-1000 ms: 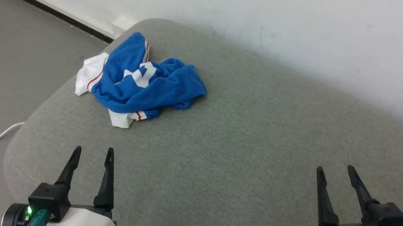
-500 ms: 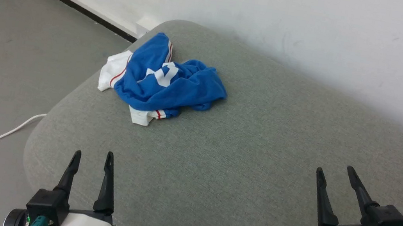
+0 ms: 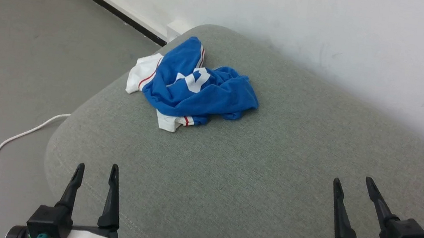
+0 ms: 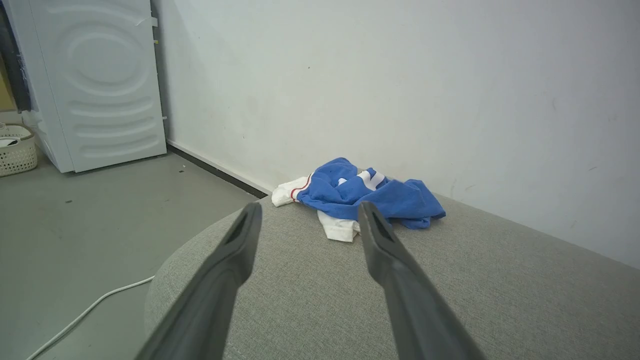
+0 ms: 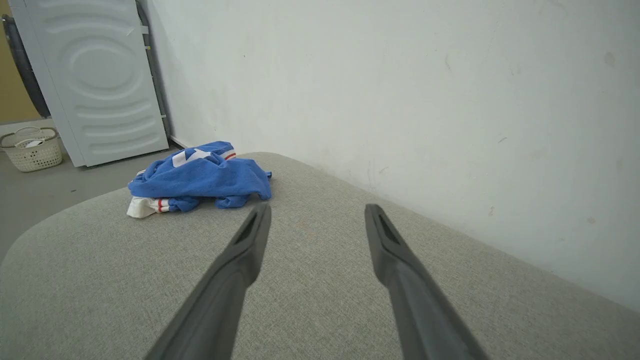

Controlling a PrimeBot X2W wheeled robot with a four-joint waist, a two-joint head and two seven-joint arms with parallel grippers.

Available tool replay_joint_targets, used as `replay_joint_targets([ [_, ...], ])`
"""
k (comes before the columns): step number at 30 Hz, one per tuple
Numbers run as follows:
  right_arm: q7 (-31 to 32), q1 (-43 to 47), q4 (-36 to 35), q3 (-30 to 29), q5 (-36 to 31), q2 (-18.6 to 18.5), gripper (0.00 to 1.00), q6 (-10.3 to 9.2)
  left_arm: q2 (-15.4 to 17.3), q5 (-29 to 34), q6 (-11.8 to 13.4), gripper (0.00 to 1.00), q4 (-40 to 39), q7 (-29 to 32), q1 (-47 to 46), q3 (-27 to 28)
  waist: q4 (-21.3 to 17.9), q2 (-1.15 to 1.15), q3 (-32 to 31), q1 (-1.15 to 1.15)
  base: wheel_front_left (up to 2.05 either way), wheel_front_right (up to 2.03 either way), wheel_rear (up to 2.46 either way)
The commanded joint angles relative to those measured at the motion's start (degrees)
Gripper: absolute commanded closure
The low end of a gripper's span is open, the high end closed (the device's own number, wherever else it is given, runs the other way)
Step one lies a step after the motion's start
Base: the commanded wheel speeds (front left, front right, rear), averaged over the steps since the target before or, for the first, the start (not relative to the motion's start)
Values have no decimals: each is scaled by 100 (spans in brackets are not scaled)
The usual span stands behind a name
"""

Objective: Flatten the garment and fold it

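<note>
**Garment** (image 3: 199,92): crumpled blue heap with white sleeves and red trim, upper centre-left of the head view, at the far corner of the seat (image 3: 270,177); one sleeve laps the rim

**Left gripper** (image 3: 98,165): lower left, fingers wide apart, holding nothing

**Right gripper** (image 3: 353,180): lower right, fingers wide apart, empty; both grippers well apart from the garment

**Risks, as judged:**
- a sideways tug could drag the heap off the corner to the floor, near the cable (image 3: 5,144)
- a pinch into the bunch may catch several layers and leave it unspread
- the right arm has the longer reach

**Writing:** white print on the blue, creased inward, unreadable; no brand or label legible
</note>
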Motion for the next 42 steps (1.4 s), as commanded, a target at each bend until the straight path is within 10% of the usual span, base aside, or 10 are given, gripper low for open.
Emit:
replay_joint_targets([
  [1,-40,58,10,-22,12,17,0,-12,-29,-13,17,0,23,-27,69,-4,4,-1,-16,0,0,0,0],
  [13,57,9,-115,-67,-57,17,0,-12,-22,-345,-173,0,60,-8,-193,-32,-69,-1,144,0,0,0,0],
  [24,713,-254,-1155,-132,-572,-24,0,-12,797,-511,-522,0,-531,1927,-2792,140,-368,-1,1036,0,0,0,0],
  [42,1660,-944,-2790,82,-426,-735,0,-12,1545,-1162,-900,0,1901,3932,-5360,299,-1226,-1,2759,0,0,0,0],
])
